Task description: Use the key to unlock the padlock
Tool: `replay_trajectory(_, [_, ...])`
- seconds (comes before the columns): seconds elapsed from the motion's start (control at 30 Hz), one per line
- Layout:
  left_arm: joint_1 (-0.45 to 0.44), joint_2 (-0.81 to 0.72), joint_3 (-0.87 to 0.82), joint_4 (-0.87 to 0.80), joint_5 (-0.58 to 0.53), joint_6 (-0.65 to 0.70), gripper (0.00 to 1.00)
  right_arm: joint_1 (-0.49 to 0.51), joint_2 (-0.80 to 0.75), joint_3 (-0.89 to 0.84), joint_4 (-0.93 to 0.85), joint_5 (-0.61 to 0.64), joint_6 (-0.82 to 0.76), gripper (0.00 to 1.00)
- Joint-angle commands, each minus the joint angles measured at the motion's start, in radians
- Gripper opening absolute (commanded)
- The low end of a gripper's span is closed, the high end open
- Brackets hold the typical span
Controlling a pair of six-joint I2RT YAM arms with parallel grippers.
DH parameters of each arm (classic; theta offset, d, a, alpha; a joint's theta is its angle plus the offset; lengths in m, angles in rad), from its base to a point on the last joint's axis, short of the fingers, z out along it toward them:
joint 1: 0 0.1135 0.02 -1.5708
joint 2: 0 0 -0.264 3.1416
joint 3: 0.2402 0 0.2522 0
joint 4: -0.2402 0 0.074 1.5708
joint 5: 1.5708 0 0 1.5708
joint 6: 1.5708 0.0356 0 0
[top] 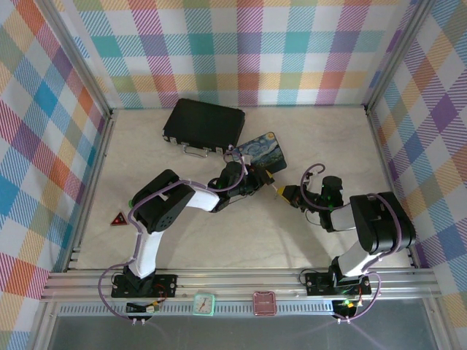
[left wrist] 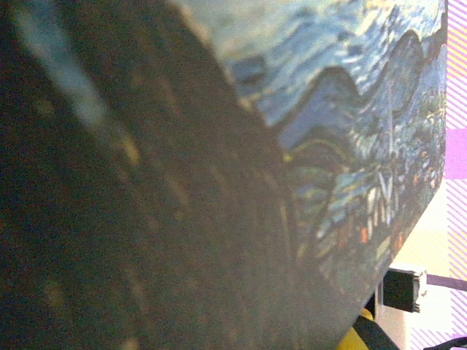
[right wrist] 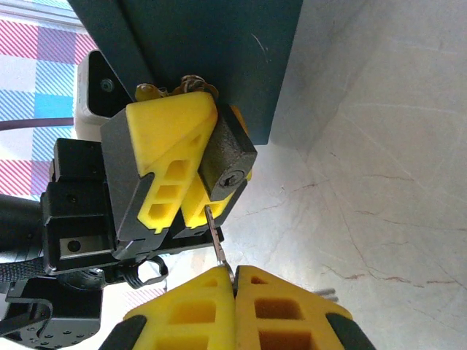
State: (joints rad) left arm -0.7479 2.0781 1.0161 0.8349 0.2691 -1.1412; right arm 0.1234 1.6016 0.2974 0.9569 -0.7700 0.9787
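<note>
The padlock [right wrist: 229, 160], a small dark block with its keyhole facing the right wrist camera, sits clamped between the yellow fingers [right wrist: 169, 131] of my left gripper [top: 265, 179]. My right gripper [right wrist: 235, 274] is shut on the head of the thin silvery key [right wrist: 217, 240]. The key's blade points up at the padlock. Its tip lies just under the padlock's lower edge, left of the keyhole and outside it. In the top view the right gripper [top: 287, 194] meets the left one near the table's middle. The shackle is hidden behind the fingers.
The Starry Night box [top: 263, 152] stands right behind the left gripper and blocks most of the left wrist view [left wrist: 350, 109]. A black briefcase [top: 204, 124] lies at the back. A small red triangle [top: 118, 218] lies at the left. Checkered walls enclose the table.
</note>
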Motion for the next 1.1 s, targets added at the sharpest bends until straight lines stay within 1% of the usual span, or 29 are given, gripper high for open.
replay_trajectory(0.0, [0.008, 0.015, 0.008, 0.068, 0.013, -0.034, 0.0, -0.003, 0.031, 0.03, 0.07, -0.029, 0.016, 0.0])
replay_trajectory(0.13, [0.007, 0.013, 0.008, 0.076, 0.013, -0.038, 0.0, -0.004, 0.057, 0.043, 0.074, -0.022, 0.018, 0.0])
replay_trajectory(0.27, [0.005, 0.013, 0.01, 0.078, 0.015, -0.039, 0.0, -0.004, 0.082, 0.051, 0.133, -0.027, 0.05, 0.0])
replay_trajectory(0.37, [0.005, 0.013, 0.007, 0.085, 0.016, -0.044, 0.0, -0.004, 0.091, 0.061, 0.116, -0.017, 0.046, 0.0])
replay_trajectory(0.6, [0.001, 0.017, 0.004, 0.087, 0.012, -0.044, 0.0, -0.005, 0.116, 0.072, 0.169, -0.02, 0.067, 0.0])
replay_trajectory(0.8, [-0.008, 0.031, 0.006, 0.104, 0.005, -0.053, 0.0, -0.004, 0.153, 0.075, 0.275, -0.03, 0.112, 0.0])
replay_trajectory(0.97, [-0.015, 0.025, 0.001, 0.104, 0.007, -0.054, 0.0, -0.004, 0.187, 0.085, 0.326, -0.029, 0.136, 0.0])
replay_trajectory(1.07, [-0.022, 0.022, 0.011, 0.075, 0.013, -0.046, 0.0, -0.002, 0.199, 0.09, 0.363, -0.031, 0.151, 0.0])
